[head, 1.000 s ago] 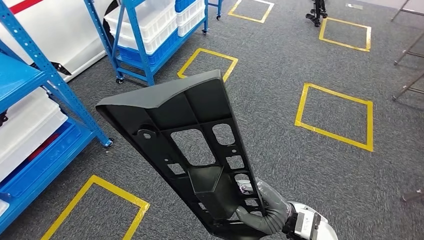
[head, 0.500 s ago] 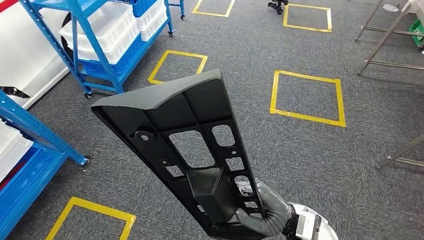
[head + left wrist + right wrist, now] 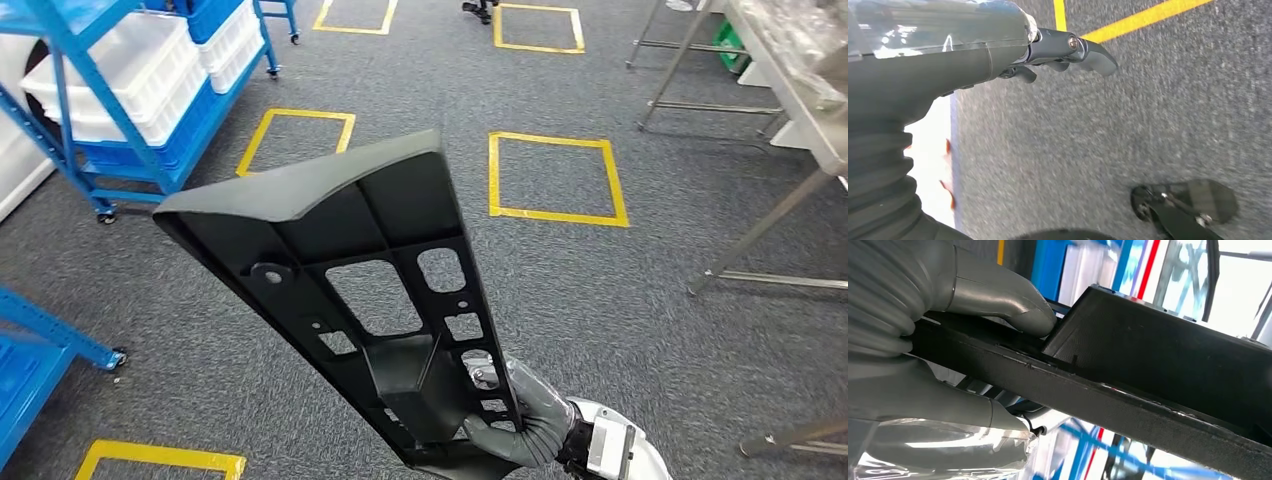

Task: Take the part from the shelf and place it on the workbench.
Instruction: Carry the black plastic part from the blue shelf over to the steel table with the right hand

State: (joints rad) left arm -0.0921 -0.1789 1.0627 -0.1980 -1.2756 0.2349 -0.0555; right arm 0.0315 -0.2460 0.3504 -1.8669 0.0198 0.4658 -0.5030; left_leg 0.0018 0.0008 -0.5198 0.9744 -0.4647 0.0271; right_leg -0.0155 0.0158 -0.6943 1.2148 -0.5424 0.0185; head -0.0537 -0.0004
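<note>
Right hand (image 3: pixel 520 415): grips the narrow lower end of the part (image 3: pixel 350 270), thumb (image 3: pixel 1013 302) pressed on a rib.
Left hand (image 3: pixel 998 50): hangs over the carpet (image 3: pixel 1148 110), fingers curled in, holding nothing.
Part: long black ribbed panel, raised and tilted, wide end far from the hand.
Workbench (image 3: pixel 800 90): metal table ahead on the right, well apart from the part.
Risk: held at one end only, the panel may twist, slip or catch a table leg in transit.
View difference: the right wrist view shows the thumb contact; the head view shows the route and the blue shelf (image 3: pixel 120 110).
</note>
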